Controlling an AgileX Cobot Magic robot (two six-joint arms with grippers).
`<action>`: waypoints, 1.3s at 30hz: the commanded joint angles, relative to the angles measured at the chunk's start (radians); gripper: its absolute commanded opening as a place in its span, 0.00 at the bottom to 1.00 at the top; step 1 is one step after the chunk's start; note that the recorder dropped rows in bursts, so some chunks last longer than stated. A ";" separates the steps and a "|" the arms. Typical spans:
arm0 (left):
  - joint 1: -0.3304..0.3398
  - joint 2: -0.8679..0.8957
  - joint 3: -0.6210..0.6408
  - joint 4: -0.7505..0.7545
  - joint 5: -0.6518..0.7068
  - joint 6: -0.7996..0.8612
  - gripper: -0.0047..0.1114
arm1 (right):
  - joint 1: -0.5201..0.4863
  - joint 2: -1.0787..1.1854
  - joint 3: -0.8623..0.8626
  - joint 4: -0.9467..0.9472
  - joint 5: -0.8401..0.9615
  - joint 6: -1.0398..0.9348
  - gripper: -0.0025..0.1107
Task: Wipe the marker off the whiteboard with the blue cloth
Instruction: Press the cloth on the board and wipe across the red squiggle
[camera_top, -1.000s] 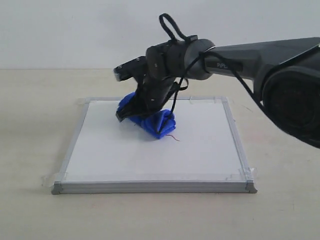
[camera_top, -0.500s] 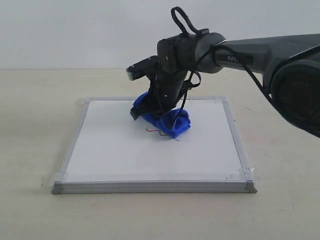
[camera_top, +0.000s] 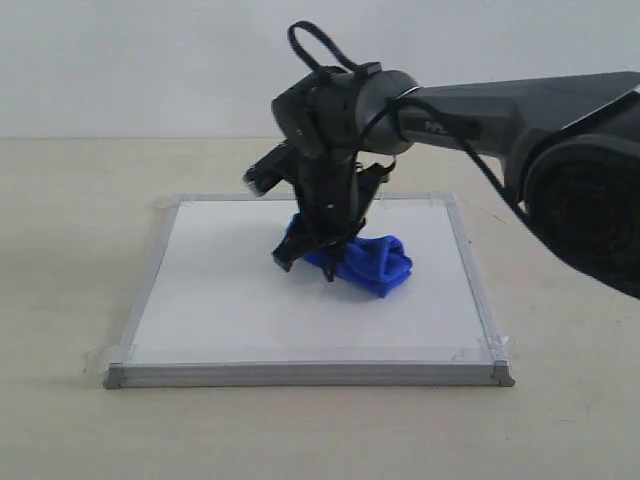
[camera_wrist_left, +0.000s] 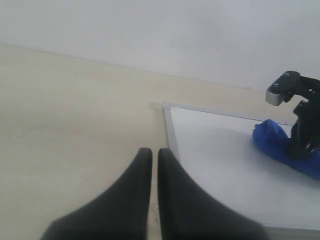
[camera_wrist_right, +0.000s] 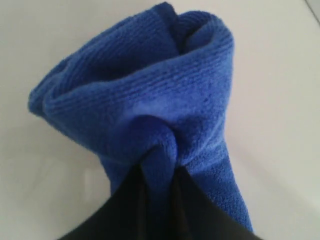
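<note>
The blue cloth is judged soft, light and limp. Its ribbed microfibre pile is seen to fold and bunch freely, so it is expected to slump and drag rather than slide stiffly. It is best taken by a gathered fold near one end, so that a thick wad is left free to be pressed onto the surface. It is held that way: a pinch of it is clamped between the narrowed fingers of the right gripper. The rest is bunched into a rolled lump on the whiteboard, near the middle and a little to the right in the exterior view.

The cloth is bright royal blue. The board is white and flat, framed in thin silver-grey metal, with clear tape at its corners. No red marker ink can be made out on the bare surface; whether any is hidden beneath the cloth cannot be told.

The left gripper is seen over the table, beside a corner of the frame, its fingers drawn nearly together with nothing between them.
</note>
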 joint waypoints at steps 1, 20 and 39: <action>0.003 -0.004 0.004 0.004 0.000 -0.001 0.08 | -0.082 0.029 0.022 0.004 0.149 0.031 0.02; 0.003 -0.004 0.004 0.004 0.000 -0.001 0.08 | 0.017 0.029 0.022 -0.039 0.150 -0.096 0.02; 0.003 -0.004 0.004 0.004 0.000 -0.001 0.08 | 0.029 0.019 0.096 0.235 0.150 -0.197 0.02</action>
